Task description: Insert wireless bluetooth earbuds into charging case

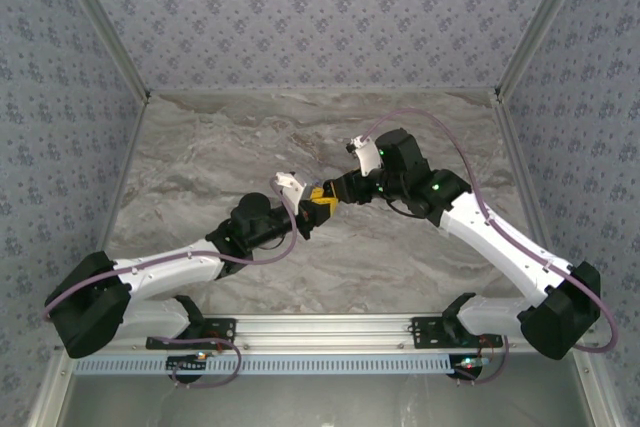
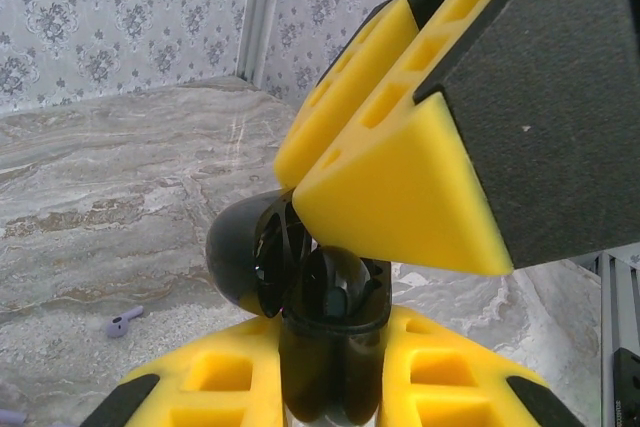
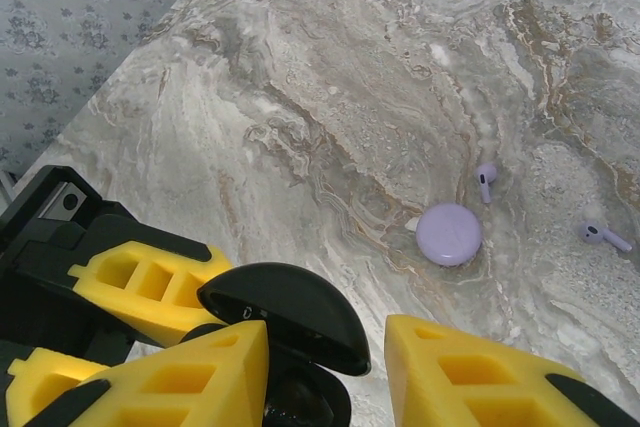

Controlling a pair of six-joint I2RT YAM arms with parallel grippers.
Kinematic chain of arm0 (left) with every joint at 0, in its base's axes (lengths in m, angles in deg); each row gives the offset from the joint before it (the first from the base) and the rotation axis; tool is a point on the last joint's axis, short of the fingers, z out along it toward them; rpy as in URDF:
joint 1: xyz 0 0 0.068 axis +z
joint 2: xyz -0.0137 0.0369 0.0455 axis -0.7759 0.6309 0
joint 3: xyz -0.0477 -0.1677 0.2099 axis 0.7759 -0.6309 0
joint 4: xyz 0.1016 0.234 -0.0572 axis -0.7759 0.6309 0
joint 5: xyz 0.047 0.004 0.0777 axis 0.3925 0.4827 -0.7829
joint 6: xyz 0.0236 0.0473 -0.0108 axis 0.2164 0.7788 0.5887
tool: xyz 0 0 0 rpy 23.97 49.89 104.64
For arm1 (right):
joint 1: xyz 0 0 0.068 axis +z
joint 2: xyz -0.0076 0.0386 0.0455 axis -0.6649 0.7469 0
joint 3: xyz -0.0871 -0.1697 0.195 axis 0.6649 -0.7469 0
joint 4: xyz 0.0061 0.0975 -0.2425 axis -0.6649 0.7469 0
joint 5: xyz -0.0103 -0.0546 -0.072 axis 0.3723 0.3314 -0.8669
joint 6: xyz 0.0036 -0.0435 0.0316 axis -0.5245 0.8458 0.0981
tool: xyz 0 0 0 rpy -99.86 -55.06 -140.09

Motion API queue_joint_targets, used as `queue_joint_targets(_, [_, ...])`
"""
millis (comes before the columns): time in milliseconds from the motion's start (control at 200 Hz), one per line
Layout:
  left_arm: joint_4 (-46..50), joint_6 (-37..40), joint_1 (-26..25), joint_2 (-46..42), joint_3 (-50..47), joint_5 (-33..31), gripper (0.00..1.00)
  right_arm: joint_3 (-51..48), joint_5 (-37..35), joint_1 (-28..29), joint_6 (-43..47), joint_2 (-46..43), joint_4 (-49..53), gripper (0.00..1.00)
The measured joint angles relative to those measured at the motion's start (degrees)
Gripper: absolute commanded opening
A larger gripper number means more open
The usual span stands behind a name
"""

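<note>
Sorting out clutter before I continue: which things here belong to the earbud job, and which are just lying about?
Job: charging case, lid open, gripped by the left claw; right claw at it, open; two lavender earbuds, on the table.
Lying about: lavender disc.

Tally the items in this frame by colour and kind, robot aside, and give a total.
Black case: 1
Lavender disc: 1
Lavender earbuds: 2
Total: 4
</note>
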Motion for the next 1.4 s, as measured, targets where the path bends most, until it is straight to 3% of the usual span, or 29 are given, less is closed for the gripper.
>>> queue_joint_targets(325, [0.6,0.4,0.0,0.0,0.0,0.3,0.17,-0.3,-3.8,-0.5,-0.8,-2.8,-0.1,0.4])
queue_joint_targets(505, [0.6,1.5,0.0,-0.1,0.0,3.5,0.17,-2.4,-3.2,-6.2,-2.0,-5.4,-0.6,0.37])
queue_joint_targets(810, [0.1,2.8,0.0,-1.1,0.0,12.1,0.17,-6.5,8.7,-14.6,-1.8,-4.9,-1.0,0.26])
queue_joint_targets(1404, [-1.7,2.8,0.0,-0.7,0.7,16.7,0.17,-8.0,23.8,-15.4,0.4,-2.4,-1.8,0.22])
